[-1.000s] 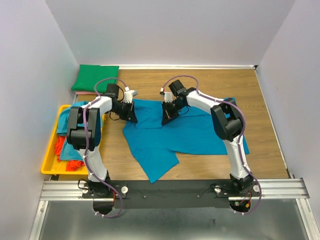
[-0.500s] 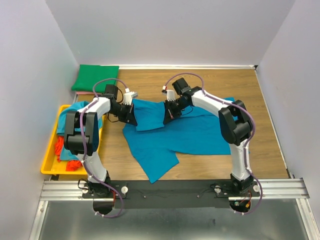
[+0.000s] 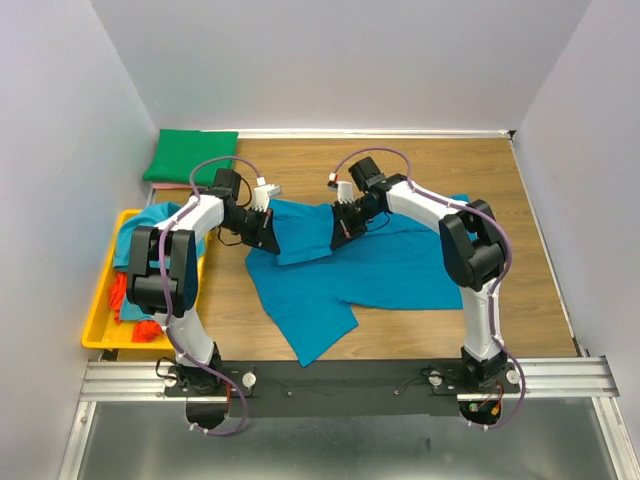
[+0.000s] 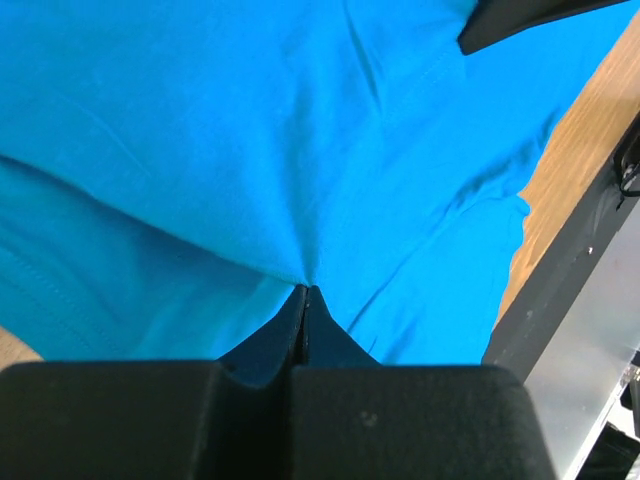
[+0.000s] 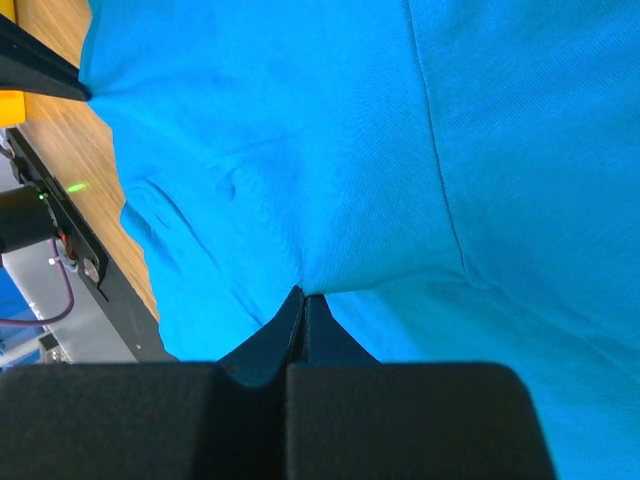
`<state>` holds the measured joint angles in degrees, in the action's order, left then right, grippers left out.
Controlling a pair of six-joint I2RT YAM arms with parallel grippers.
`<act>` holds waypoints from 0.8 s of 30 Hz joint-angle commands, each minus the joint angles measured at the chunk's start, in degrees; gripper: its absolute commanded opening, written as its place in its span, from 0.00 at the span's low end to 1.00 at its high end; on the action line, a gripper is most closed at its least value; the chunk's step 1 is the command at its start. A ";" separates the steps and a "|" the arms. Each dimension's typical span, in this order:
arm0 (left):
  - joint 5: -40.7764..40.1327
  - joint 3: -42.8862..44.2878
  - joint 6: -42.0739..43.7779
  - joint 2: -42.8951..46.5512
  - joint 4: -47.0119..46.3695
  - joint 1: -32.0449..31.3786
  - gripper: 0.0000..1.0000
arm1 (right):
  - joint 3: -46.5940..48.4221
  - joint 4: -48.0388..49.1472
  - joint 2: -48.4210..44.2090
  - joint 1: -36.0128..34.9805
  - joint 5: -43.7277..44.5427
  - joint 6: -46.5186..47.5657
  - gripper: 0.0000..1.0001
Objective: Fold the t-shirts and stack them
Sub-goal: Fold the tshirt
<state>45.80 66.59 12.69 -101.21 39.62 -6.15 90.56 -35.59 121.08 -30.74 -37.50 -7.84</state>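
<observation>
A teal t-shirt (image 3: 390, 270) lies spread across the middle of the desk (image 3: 520, 200), its body running toward 3 o'clock and one loose flap reaching down toward 6 o'clock. The left tool (image 3: 264, 234) and right tool (image 3: 343, 228) are both clamped tight on its far edge, around 11 and 12 o'clock of the cloth. Each wrist view shows the fingertips pressed together on a thin pinch of teal fabric, with a strip between them raised and doubled toward the near side. A folded green t-shirt (image 3: 190, 155) sits in the corner at 11 o'clock, and more teal and orange-red shirts are heaped in the yellow tray (image 3: 97, 335) at 9 o'clock. The fold looks barely begun. The main risk is that either pinch holds so little cloth that pulling toward 6 o'clock could slip it free and drop one corner. If one arm travels further than the other, the crease would come out skewed. The lower layer could also drag along and bunch instead of lying flat, and the flap at 6 o'clock may end up trapped crookedly underneath.
</observation>
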 commanded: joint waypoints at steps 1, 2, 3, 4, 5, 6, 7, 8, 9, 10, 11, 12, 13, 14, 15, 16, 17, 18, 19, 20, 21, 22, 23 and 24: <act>1.84 -0.84 0.59 1.80 0.91 -1.14 0.00 | -0.65 0.35 0.83 0.07 -1.09 1.16 0.00; 1.66 -0.93 0.41 1.89 0.81 -1.49 0.00 | -0.83 0.35 0.74 0.15 -0.91 1.16 0.00; 1.75 -1.19 0.41 1.89 0.73 -2.02 0.00 | -1.00 0.35 0.57 0.16 -0.65 1.42 0.01; 1.66 -1.20 0.32 1.89 0.73 -2.28 0.00 | -1.09 0.35 0.39 0.16 0.05 1.59 0.01; 2.01 -1.28 0.32 1.63 0.64 -2.55 0.00 | -1.44 0.26 0.30 0.16 0.32 1.77 0.01; 2.36 -1.37 0.58 1.63 0.73 -2.81 0.00 | -1.53 0.17 0.30 0.16 0.75 2.03 0.01; 2.36 -1.37 0.50 1.63 0.73 -3.25 0.00 | -1.79 0.00 0.13 0.24 1.45 2.47 0.01; 2.45 -1.46 0.50 1.45 0.64 -3.69 0.00 | -1.97 -0.09 -0.05 0.24 1.90 2.74 0.01; 2.54 -1.55 0.58 1.37 0.64 -3.95 0.00 | -2.23 -0.09 -0.05 0.24 2.33 2.91 0.00; 2.71 -1.46 0.84 1.19 0.81 -4.82 0.00 | -2.23 -0.35 -0.23 0.24 2.95 3.70 0.01; 2.89 -1.20 0.93 0.93 0.81 -5.27 0.00 | -2.32 -0.53 -0.23 0.24 3.48 4.05 0.01; 2.80 -1.11 1.02 0.75 0.90 -5.71 0.00 | -2.41 -0.53 -0.31 0.24 4.09 4.23 0.01; 2.72 -1.02 1.28 0.58 0.90 -6.41 0.00 | -2.41 -0.70 -0.31 0.24 4.88 4.75 0.01; 2.80 -0.85 1.46 0.40 0.90 -6.59 0.00 | -2.41 -0.70 -0.31 0.16 5.32 4.93 0.01; 3.06 -0.76 1.72 0.31 0.99 -6.85 0.00 | -2.32 -0.79 -0.23 0.24 5.85 5.02 0.00; 3.24 -0.67 1.90 0.14 1.08 -7.12 0.00 | -2.32 -0.88 -0.23 0.24 6.20 5.28 0.00; 3.42 -0.06 2.42 -0.13 1.16 -7.47 0.00 | -2.24 -1.05 -0.14 0.24 6.38 5.72 0.01; 4.29 0.64 3.56 -0.39 1.77 -7.38 0.00 | -2.15 -1.14 -0.14 0.16 6.47 5.99 0.01; 5.08 1.69 4.88 -0.65 3.87 -7.21 0.07 | -1.62 -2.01 -0.05 0.24 6.56 6.86 0.02; 6.65 2.83 6.28 -0.66 4.50 -5.29 0.14 | -1.18 -2.72 -0.05 0.24 6.56 7.39 0.07; 7.89 3.80 5.43 -0.13 4.24 -3.45 0.16 | -0.83 -3.25 -0.31 0.24 6.56 7.31 0.17; 9.03 3.99 3.59 0.48 1.81 -0.90 0.18 | -0.65 -3.86 -0.66 0.24 6.38 9.83 0.20; 10.35 4.42 1.66 1.01 0.91 1.47 0.18 | -0.65 -4.04 -1.28 0.24 6.12 10.38 0.24; 10.53 6.26 1.38 0.75 0.29 5.06 0.19 | -0.65 -4.04 -2.67 0.24 5.68 10.91 0.24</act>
<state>50.98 68.84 15.20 -101.49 41.74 -9.43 88.82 -37.19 121.08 -30.74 -32.53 -1.04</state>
